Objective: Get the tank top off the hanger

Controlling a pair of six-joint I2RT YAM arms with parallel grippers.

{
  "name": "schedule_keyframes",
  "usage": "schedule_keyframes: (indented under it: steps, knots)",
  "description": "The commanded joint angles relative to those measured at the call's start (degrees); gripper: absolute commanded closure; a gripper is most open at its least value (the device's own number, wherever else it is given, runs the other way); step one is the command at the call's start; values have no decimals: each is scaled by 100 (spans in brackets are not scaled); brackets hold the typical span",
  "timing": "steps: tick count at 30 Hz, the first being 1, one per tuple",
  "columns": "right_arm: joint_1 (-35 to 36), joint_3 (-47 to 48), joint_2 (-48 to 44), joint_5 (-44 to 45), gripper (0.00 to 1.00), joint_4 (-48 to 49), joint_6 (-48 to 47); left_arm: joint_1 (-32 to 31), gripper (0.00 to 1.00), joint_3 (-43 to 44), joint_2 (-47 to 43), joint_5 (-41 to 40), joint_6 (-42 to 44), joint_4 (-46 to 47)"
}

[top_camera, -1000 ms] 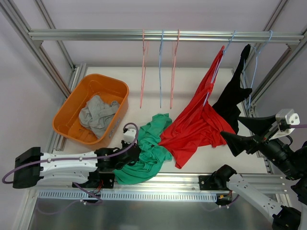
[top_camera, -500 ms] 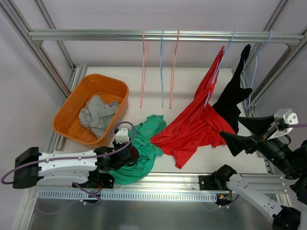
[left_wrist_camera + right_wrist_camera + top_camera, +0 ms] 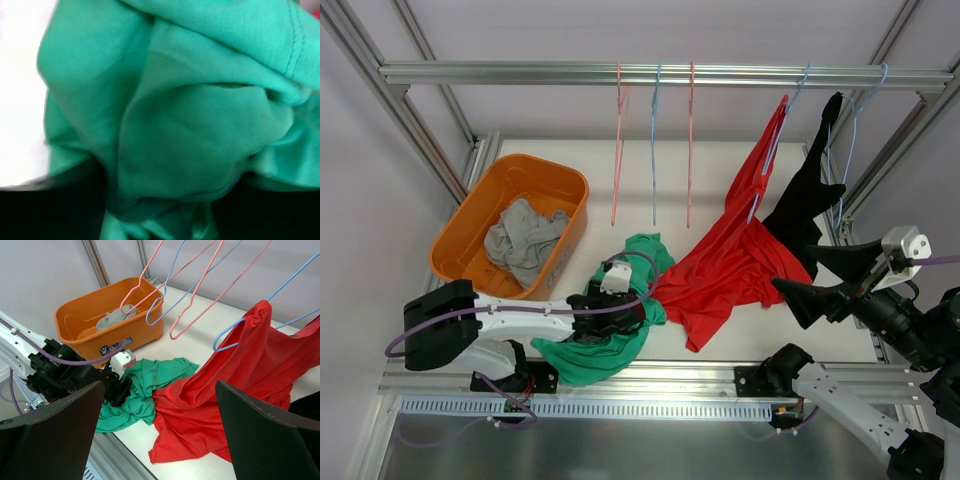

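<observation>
A green garment [image 3: 610, 355] lies crumpled on the white table near the front edge and fills the left wrist view [image 3: 190, 110]. My left gripper [image 3: 620, 320] rests on top of it, its dark fingers [image 3: 45, 210] spread apart with green cloth bunched between them. A red garment [image 3: 730, 265] hangs from a blue hanger [image 3: 790, 100], its lower part draped on the table. Further right, a black garment [image 3: 805, 205] hangs by a narrow strap from another blue hanger [image 3: 855, 130]. Which one is the tank top I cannot tell. My right gripper [image 3: 793, 267] hovers open beside the black garment, holding nothing.
Three bare hangers, pink, blue and pink [image 3: 653, 150], hang from the metal rail [image 3: 520, 72]. An orange basket [image 3: 470, 215] with a grey cloth [image 3: 525, 240] stands at the left. Frame posts run along both sides of the table.
The left arm swung right over the green garment, and its jaws spread apart from shut. The green cloth shifted slightly. The right arm barely moved.
</observation>
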Motion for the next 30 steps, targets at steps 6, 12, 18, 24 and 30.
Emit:
schedule_keyframes:
  steps: [6, 12, 18, 24, 30]
  knots:
    - [-16, 110, -155, -80, 0, 215, -76, 25, 100, -85, -176, 596, 92, 434]
    - [-15, 172, -156, -89, 0, 197, -137, -414, 100, 27, -2232, -159, -138, -761]
    - [-15, 277, -7, -150, 0, 197, -190, -406, 100, 1193, -3438, -1327, 275, -2174]
    - [-7, 383, 160, -212, 0, 268, -216, -266, 100, 2845, -3087, -2524, 889, -2801]
    - [-16, 515, 249, -291, 0, 259, -225, 401, 100, 4121, -2779, -2920, 2031, -2819]
